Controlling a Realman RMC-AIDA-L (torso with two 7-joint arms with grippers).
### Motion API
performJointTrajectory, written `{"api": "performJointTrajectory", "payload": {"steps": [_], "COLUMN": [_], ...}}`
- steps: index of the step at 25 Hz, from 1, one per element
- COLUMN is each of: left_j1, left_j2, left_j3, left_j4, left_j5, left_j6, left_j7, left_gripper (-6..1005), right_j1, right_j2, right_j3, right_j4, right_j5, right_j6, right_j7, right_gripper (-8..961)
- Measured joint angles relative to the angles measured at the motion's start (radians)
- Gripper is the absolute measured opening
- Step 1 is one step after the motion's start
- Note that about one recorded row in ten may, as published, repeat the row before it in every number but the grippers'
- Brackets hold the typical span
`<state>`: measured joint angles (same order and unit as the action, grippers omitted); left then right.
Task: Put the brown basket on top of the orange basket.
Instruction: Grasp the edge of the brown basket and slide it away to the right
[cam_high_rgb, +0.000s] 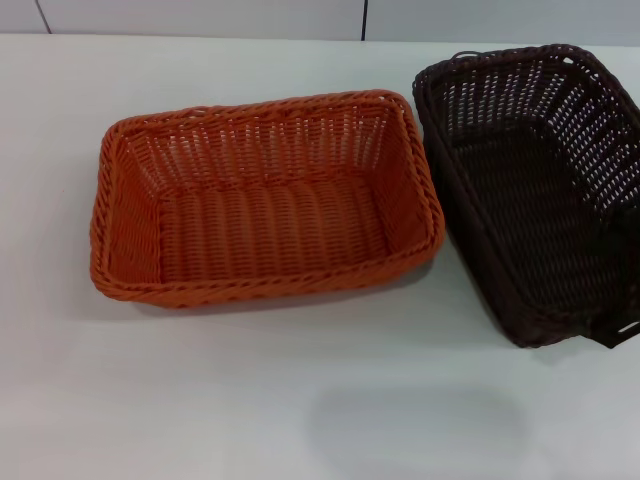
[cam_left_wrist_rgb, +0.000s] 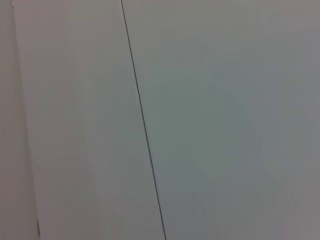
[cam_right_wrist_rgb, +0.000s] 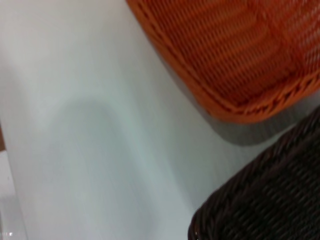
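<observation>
**Wicker on wicker: getting a clean hold on the brown basket first**

Brown basket (cam_high_rgb: 535, 190) and orange basket (cam_high_rgb: 265, 200) sit side by side on the white tabletop (cam_high_rgb: 300, 400), the orange one toward the middle and the brown one on the robot's right, running off the edge of the head view. Their near corners are close, with a narrow strip of tabletop between them. Both stand upright and are empty, and the brown one is turned at a slight angle to the orange one.

Only part of the right gripper shows in the head view, at the right edge. The right wrist camera looks down on a corner of the orange basket (cam_right_wrist_rgb: 235, 55) and a corner of the brown basket (cam_right_wrist_rgb: 265, 200), so the right gripper seems to hang close to the brown basket; I cannot tell whether its fingers are spread or pressed together. The left wrist camera sees only a pale panel with a thin dark seam (cam_left_wrist_rgb: 142, 125), which suggests the left arm is parked away from the work.

The step in hand looks like the reach for the brown basket. Gripping the braided rim on a long side, near its middle, should keep the basket from tipping when lifted. It should rise clear of the orange rim before crossing, be turned to match the orange basket, and then be lowered level so that it seats evenly.
</observation>
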<state>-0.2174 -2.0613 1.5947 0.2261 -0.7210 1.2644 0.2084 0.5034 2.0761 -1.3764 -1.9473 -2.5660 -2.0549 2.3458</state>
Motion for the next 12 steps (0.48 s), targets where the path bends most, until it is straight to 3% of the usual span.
{"api": "performJointTrajectory", "payload": {"steps": [12], "left_j1": [-0.003], "left_j2": [0.000], "left_j3": [-0.004], "left_j4": [-0.005], "left_j5": [0.004], "left_j6": [-0.005], "left_j7": [0.000], "left_gripper": [847], "right_j1": [0.034], "right_j2": [0.001], "right_j3": [-0.145], "right_j4": [0.304], "right_j5": [-0.104], "right_j6": [0.134], "right_j7": [0.014], "right_gripper": [834]}}
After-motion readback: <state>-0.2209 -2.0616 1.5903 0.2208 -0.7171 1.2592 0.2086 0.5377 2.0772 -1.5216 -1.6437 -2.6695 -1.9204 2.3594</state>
